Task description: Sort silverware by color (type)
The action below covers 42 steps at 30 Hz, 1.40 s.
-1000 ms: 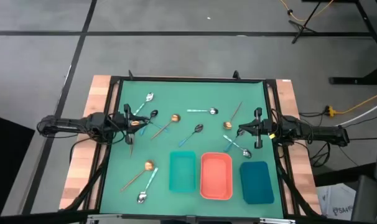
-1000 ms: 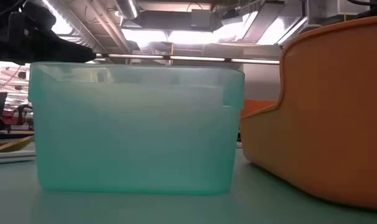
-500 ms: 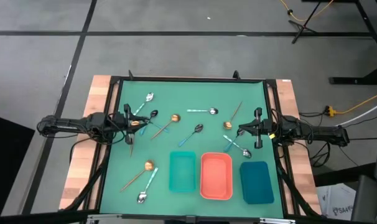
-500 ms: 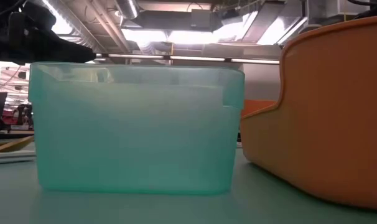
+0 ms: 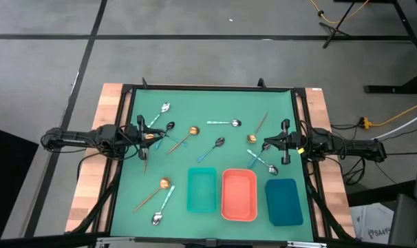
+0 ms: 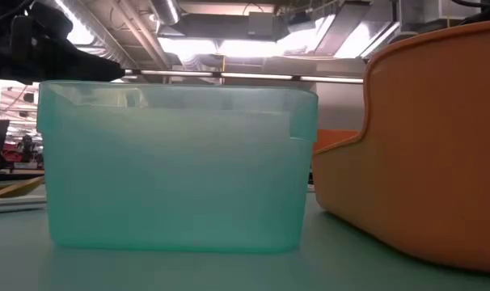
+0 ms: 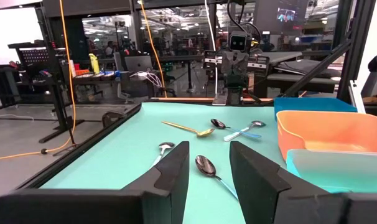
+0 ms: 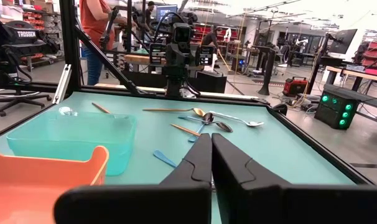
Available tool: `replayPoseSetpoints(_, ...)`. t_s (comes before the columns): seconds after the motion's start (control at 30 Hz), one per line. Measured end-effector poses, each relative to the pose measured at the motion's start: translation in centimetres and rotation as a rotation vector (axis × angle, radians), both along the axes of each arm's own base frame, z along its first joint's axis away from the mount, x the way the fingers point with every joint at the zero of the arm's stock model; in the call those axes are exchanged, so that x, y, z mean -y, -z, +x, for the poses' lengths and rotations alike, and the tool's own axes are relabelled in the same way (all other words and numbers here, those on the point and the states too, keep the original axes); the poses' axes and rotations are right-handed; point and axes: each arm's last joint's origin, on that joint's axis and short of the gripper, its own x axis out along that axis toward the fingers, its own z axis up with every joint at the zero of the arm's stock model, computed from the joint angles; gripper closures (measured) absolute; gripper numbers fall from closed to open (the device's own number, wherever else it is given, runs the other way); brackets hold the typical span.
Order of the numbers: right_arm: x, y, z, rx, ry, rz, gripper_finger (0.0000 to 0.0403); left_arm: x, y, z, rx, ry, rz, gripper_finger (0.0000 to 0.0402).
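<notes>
Seeing left claw (image 5: 148, 136) parted, empty, at counter's (image 5: 215, 110) nine o'clock; right claw (image 5: 268, 145) closed, empty, three o'clock; spoons (image 5: 219, 143) scattered between.

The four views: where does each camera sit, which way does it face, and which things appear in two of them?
High view: above, looking straight down on the green table, both arms, spoons, three trays.
Low view: at table height, close behind the teal tray and orange tray; left gripper at upper left.
Left wrist view: faces across the table to the right arm; left gripper open.
Right wrist view: faces the left arm; right gripper shut.
Shared: teal and orange trays appear in all views.
</notes>
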Motion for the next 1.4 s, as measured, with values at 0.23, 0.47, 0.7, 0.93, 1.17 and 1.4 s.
replayPoseSetpoints(0.23,0.0,0.0,0.0,0.0,0.0,0.0,0.0402,0.0,-0.01,0.0,0.0,0.0,0.0,0.0292)
replayPoseSetpoints(0.47,0.01,-0.11,0.0,0.011,0.004,0.0,0.0402,0.0,-0.01,0.0,0.0,0.0,0.0,0.0292)
replayPoseSetpoints(0.7,0.01,-0.24,-0.01,0.025,0.004,0.0,0.0402,0.0,0.0,0.0,0.0,0.0,0.0,0.0292)
replayPoseSetpoints(0.93,-0.02,-0.27,-0.01,0.028,-0.007,-0.001,0.0402,0.0,0.0,0.0,0.0,0.0,0.0,0.0292)
replayPoseSetpoints(1.17,-0.06,-0.28,-0.01,0.03,-0.023,0.036,0.0391,0.0,0.0,0.0,0.0,0.0,0.0,0.0292)
replayPoseSetpoints(1.4,-0.06,-0.28,-0.01,0.031,-0.024,0.059,0.0311,0.0,-0.01,0.0,0.0,0.0,0.0,0.0292)
